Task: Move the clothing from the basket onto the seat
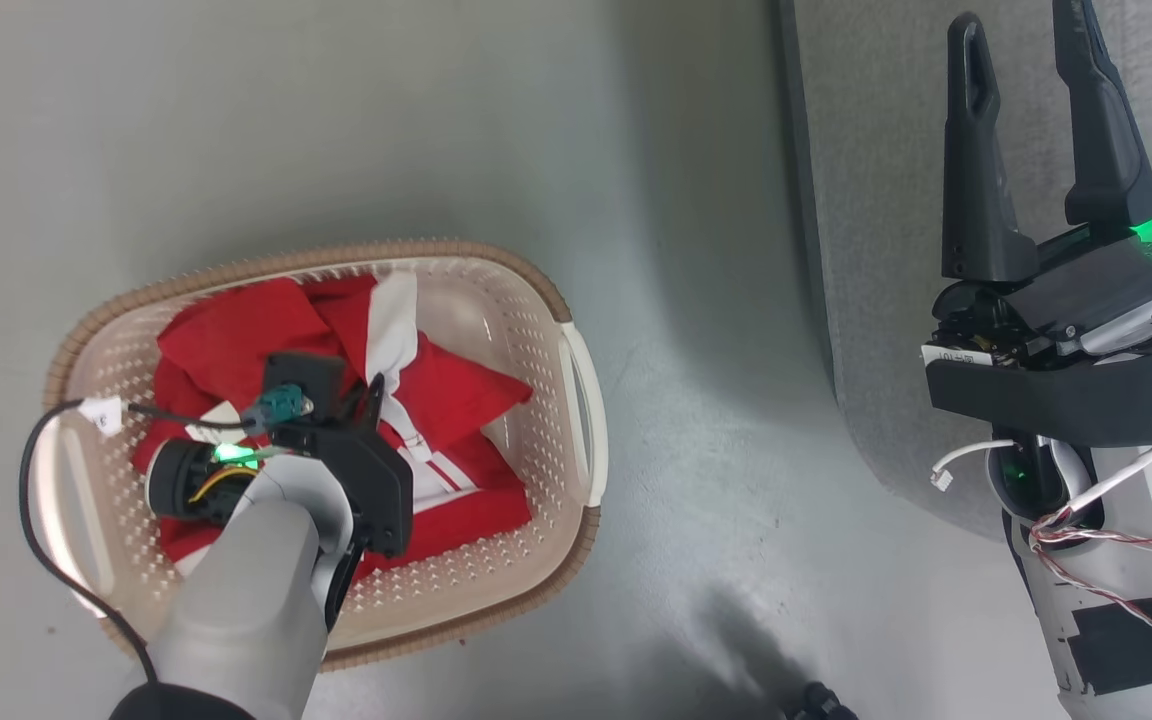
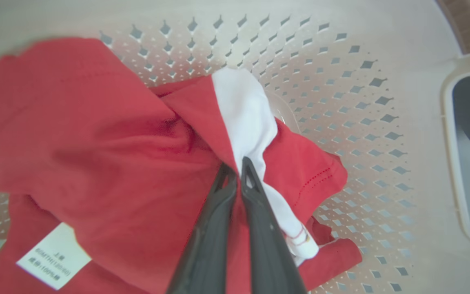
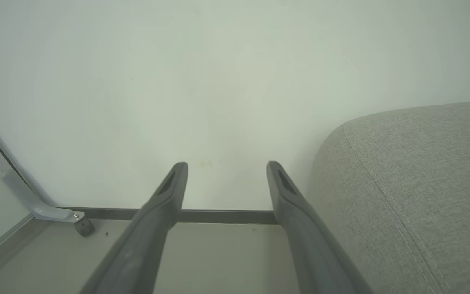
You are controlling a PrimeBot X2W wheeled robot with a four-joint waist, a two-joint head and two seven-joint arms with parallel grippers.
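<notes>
Left wrist view, nearest item first: my left end effector (image 2: 238, 171) was clenched on the clothing (image 2: 116, 143), its two dark fingers almost together, with red fabric showing in the narrow gap between them. The tips met the garment where a red panel joined a broad white band (image 2: 245, 110). A white care label (image 2: 53, 255) lay on the red fabric at lower left. The clothing sat bunched inside the basket (image 2: 341, 102), resting against its perforated cream wall. One side handle (image 2: 447, 134) stood beyond the garment at the right edge.

Right wrist view: my right end effector (image 3: 227, 164) was released, with its fingers well apart and nothing between them. The seat (image 3: 414, 183), grey woven fabric with a stitched seam, curved just beside the right finger. A small caster (image 3: 82, 224) on a pale metal leg stood on the floor at the left. A plain wall (image 3: 218, 81) rose behind it.

Head view: the basket stood on the grey floor (image 1: 696, 350), apart from the seat. My left arm reached down into the basket, and my right end effector was held over the seat's edge.
</notes>
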